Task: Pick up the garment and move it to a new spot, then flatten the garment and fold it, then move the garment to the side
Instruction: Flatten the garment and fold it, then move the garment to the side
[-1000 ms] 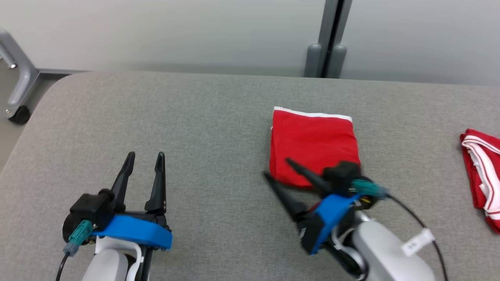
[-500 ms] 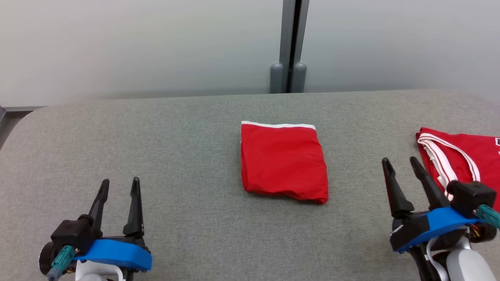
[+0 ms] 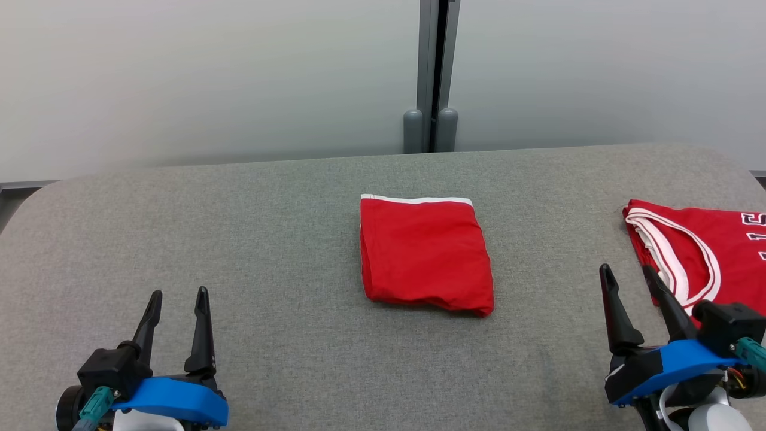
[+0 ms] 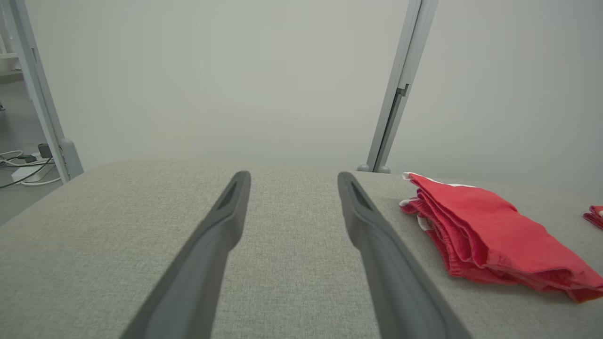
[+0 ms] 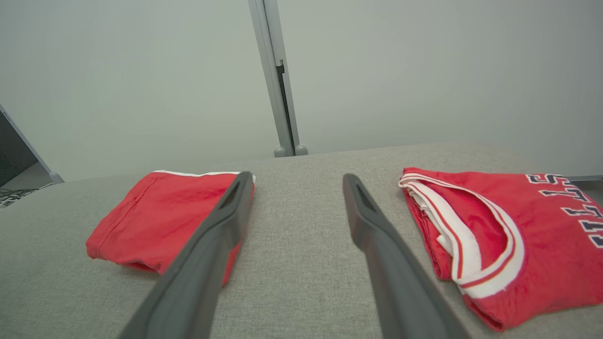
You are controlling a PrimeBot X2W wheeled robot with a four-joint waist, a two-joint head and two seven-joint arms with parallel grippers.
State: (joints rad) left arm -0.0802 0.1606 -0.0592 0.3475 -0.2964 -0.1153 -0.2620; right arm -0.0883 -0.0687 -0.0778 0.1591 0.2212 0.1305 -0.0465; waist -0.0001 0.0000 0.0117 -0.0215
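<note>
The folded red cloth garment with a white hem [image 3: 426, 254] lay flat on the grey woven tabletop [image 3: 257, 239], ahead of both sets of fingertips and touched by neither. The left gripper [image 3: 179, 292] held its two dark fingers spread with nothing between them, and the garment was well off to their right. The right gripper [image 3: 628, 269] also had its fingers apart and empty. The garment was to their left, and a red sleeveless jersey with white trim and dark lettering [image 3: 712, 239] lay just to their right.
</note>
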